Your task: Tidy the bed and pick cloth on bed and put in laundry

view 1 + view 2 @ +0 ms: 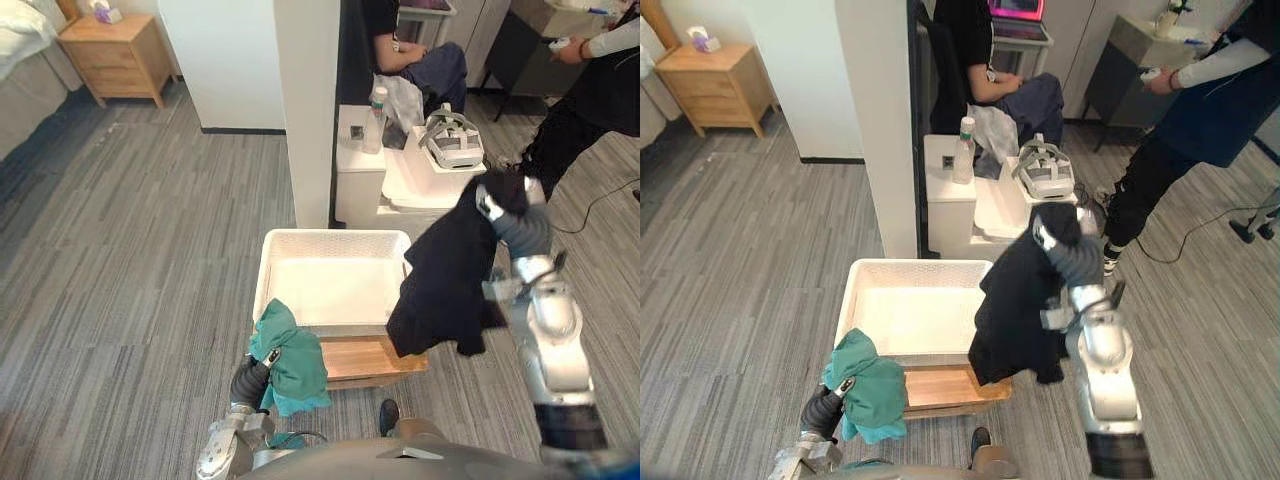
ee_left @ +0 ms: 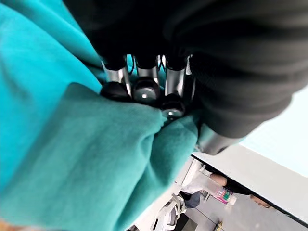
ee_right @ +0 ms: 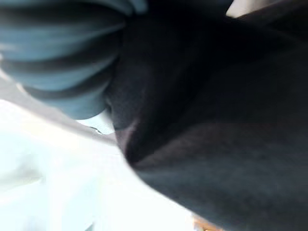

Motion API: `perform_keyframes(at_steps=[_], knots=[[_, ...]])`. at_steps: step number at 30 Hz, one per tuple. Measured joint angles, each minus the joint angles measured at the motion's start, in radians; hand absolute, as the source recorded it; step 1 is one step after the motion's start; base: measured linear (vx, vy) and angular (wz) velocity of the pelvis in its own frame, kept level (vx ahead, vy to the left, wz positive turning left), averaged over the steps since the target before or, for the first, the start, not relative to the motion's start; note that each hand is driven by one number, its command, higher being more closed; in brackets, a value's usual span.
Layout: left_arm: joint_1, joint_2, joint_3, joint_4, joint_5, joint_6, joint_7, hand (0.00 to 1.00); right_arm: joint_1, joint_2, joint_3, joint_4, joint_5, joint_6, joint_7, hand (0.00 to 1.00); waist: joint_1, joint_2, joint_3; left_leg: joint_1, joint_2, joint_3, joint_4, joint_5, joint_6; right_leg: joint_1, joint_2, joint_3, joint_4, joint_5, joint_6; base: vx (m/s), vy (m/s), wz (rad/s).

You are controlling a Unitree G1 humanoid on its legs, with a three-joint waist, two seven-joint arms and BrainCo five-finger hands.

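Our left hand (image 2: pixel 144 82) is curled round the teal cloth (image 1: pixel 290 360) beside the white plastic laundry basket (image 1: pixel 330 235). The black cloth (image 1: pixel 450 280) hangs from our right hand (image 1: pixel 488 205), which grips it. We should bring both over the basket.

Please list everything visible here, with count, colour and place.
basket: one, white, on the stool.
stool: one, wooden, under the basket.
teal cloth: one, at basket's near left corner.
black cloth: one, hanging at basket's right side.
nightstand: one, wooden, far left.
side table: one, white, behind the basket.
bottle: one, clear, on side table.
headset: one, white, on side table.
seated person: one, dark clothes, behind side table.
standing person: one, dark clothes, far right.
left hand: curled round the teal cloth.
right hand: raised, gripping the black cloth.
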Motion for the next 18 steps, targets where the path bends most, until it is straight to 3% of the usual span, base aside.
perform_keyframes(at_steps=[6, 9, 14, 18], knots=[[-0.021, 0.004, -0.002, 0.096, 0.000, 0.000, -0.047, 1.00, -0.302, -0.065, 0.055, 0.060, 0.020, 0.139, 0.006, 1.00, 0.003, 0.012, -0.009, 0.000, 0.002, -0.013, -0.024, 0.028, -0.007, 0.017, 0.000, -0.014, -0.046, 0.031, -0.005, 0.00, -0.005, 0.07], [-0.030, 0.003, -0.003, 0.100, 0.000, 0.000, -0.050, 1.00, -0.375, -0.076, 0.092, 0.126, 0.049, 0.199, -0.003, 1.00, 0.022, 0.010, -0.009, 0.001, 0.001, -0.027, -0.024, 0.032, -0.011, 0.032, 0.007, -0.031, -0.057, 0.033, -0.006, 0.02, -0.017, 0.15], [-0.045, 0.004, -0.003, 0.100, 0.001, 0.018, -0.047, 1.00, -0.453, -0.075, 0.143, 0.238, 0.060, 0.259, -0.012, 1.00, 0.036, 0.011, -0.009, -0.002, 0.001, -0.048, -0.025, 0.036, -0.012, 0.053, 0.005, -0.058, -0.078, 0.039, -0.007, -0.01, -0.018, 0.14], [-0.046, 0.005, -0.019, 0.100, 0.008, 0.051, -0.041, 1.00, -0.489, -0.068, 0.160, 0.320, 0.060, 0.271, -0.028, 1.00, 0.054, 0.011, -0.010, -0.013, 0.001, -0.062, -0.025, 0.042, -0.013, 0.053, 0.004, -0.070, -0.085, 0.042, -0.010, -0.02, -0.017, 0.10]])
